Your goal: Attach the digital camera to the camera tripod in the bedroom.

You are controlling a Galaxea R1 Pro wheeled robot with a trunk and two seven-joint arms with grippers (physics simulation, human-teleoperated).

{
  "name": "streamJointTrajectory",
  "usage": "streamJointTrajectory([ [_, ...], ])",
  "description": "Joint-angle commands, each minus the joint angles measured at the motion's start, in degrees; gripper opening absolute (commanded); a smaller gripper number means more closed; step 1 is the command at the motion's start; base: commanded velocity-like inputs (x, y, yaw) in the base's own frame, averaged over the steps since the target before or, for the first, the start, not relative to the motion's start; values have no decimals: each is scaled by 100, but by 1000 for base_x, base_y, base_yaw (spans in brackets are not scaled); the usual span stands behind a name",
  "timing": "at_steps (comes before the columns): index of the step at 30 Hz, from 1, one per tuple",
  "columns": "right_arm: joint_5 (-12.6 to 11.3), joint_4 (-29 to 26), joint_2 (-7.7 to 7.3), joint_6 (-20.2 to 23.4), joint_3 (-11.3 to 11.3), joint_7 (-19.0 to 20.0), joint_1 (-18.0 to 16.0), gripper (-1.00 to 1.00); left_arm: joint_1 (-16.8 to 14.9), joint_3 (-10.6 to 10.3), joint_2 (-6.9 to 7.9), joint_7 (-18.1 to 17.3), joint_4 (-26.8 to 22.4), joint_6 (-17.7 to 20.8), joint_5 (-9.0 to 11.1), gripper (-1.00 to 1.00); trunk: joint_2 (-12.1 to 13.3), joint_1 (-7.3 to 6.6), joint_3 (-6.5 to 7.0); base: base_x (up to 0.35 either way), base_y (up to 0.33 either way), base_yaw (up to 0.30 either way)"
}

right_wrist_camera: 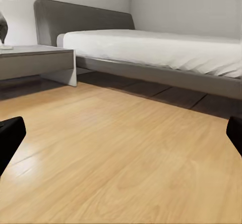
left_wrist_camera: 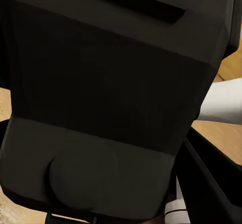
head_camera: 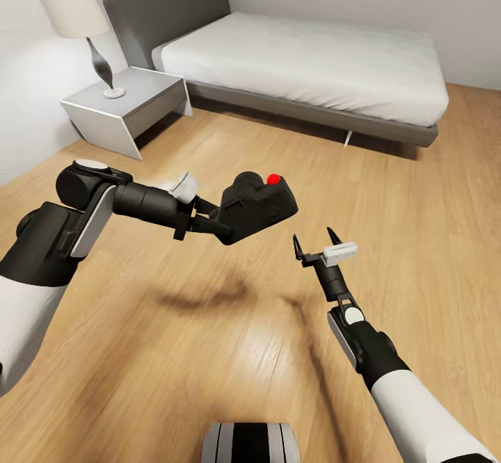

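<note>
Light wood planks (head_camera: 209,352) floor the bedroom — grey bed (head_camera: 306,60) and nightstand (head_camera: 129,105) lie beyond both grippers. The left gripper (head_camera: 209,216) clamps the digital camera (head_camera: 257,206), its long axis running away from the fingers, red button up. The right gripper (head_camera: 316,240) is spread, holding nothing.

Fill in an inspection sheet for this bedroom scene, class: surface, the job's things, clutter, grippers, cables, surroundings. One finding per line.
Surface: light wood plank floor, bare beneath the arms apart from their shadows.
Job's things: digital camera, black with a red button, held above the floor.
Clutter: nothing seen.
Grippers: left gripper shut on the digital camera; right gripper open, fingers spread, holding nothing.
Cables: nothing seen.
Surroundings: grey bed with a white mattress, white nightstand carrying a lamp, pale walls.
</note>
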Motion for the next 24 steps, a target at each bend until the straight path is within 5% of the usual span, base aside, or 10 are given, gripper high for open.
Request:
streamJointTrajectory([
  [1,-7,4,-3,-17,8,8,-3,100,-5,-8,4,-12,-1,38,17,-100,0,-3,19,0,0,0],
  [24,-8,22,-3,-23,8,2,-3,100,-5,-7,7,-11,1,38,17,-100,31,-63,529,0,0,0],
])
